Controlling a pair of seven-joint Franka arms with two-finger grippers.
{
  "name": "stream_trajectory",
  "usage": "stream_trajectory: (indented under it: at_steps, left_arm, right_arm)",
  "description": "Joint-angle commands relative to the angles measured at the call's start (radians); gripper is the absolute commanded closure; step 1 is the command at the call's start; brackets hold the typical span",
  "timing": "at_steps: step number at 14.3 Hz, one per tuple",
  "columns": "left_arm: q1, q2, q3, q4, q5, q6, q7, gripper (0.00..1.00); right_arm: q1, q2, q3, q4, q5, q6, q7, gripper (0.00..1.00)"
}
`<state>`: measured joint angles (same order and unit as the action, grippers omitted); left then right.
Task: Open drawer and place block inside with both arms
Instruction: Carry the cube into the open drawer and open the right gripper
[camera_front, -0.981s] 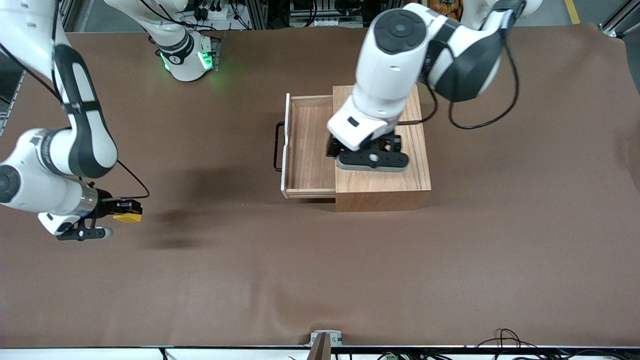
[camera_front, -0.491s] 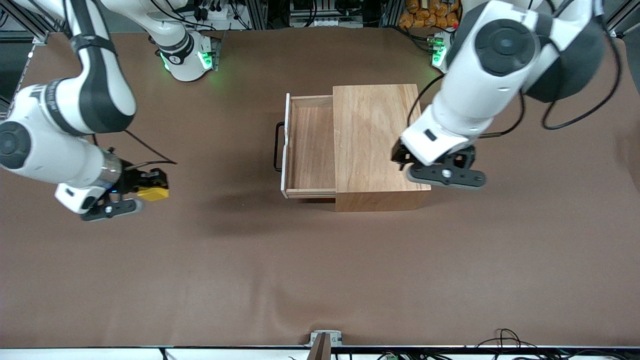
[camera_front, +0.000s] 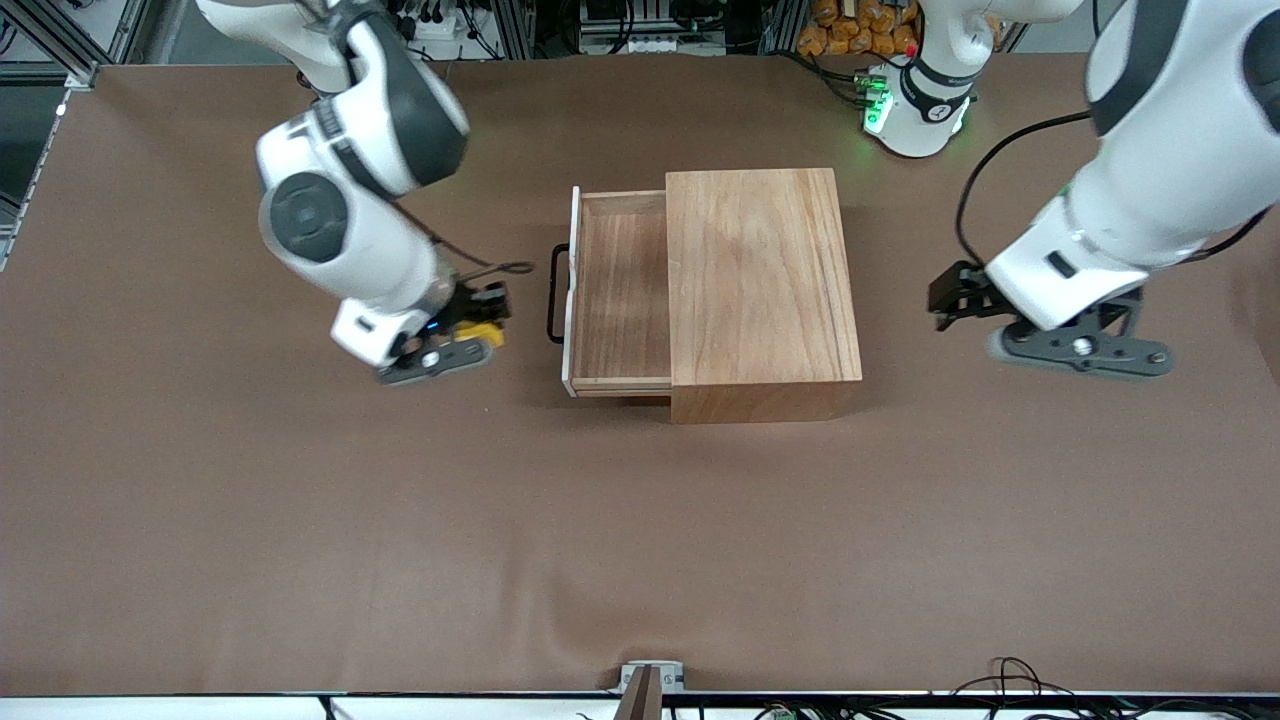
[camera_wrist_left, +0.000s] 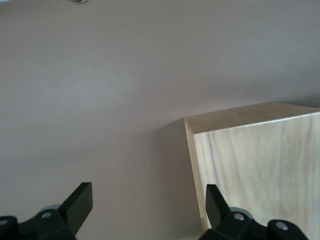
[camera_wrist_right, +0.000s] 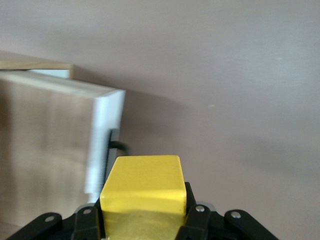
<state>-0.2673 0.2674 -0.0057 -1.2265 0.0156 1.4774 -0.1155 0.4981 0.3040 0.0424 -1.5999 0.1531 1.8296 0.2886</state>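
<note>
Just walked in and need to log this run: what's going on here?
The drawer of the wooden box is pulled open with nothing in it. The right gripper is shut on the yellow block, over the table in front of the drawer's black handle. The left gripper is open over the table toward the left arm's end of the box.

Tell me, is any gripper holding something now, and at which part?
The right gripper holds the yellow block by two opposite side faces, over the table beside the drawer handle. The left gripper is open and holds nothing.
</note>
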Motion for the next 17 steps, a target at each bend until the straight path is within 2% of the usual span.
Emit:
stream_trajectory:
  at_steps: [1, 3, 6, 10, 13, 15, 17]
  left_arm:
    - [0.046, -0.097, -0.011, -0.065, -0.028, -0.038, -0.018, 0.0]
    - [0.06, -0.167, -0.008, -0.134, -0.04, -0.063, -0.021, 0.0]
    - [0.126, -0.287, -0.01, -0.293, -0.091, -0.01, -0.016, 0.0]
    - [0.128, -0.381, -0.014, -0.405, -0.074, 0.014, -0.018, 0.0]
    - [0.151, -0.375, -0.007, -0.39, -0.072, 0.006, -0.003, 0.0]
    - [0.166, -0.343, 0.003, -0.341, -0.074, 0.004, 0.008, 0.0]
    - [0.172, -0.332, 0.029, -0.333, -0.057, 0.004, 0.087, 0.0]
  right_arm:
    - [0.081, 0.066, -0.015, 0.078, -0.003, -0.01, 0.108, 0.92]
    - [0.129, 0.082, -0.015, 0.075, 0.002, 0.045, 0.161, 0.92]
    - [0.174, 0.127, -0.016, 0.075, -0.004, 0.06, 0.237, 0.92]
    - [0.198, 0.187, -0.015, 0.075, 0.013, 0.128, 0.244, 0.92]
    - [0.218, 0.224, -0.015, 0.075, 0.013, 0.14, 0.244, 0.89]
    - [0.238, 0.242, -0.015, 0.075, 0.02, 0.175, 0.245, 0.87]
    - [0.258, 0.265, -0.015, 0.075, 0.031, 0.194, 0.27, 0.81]
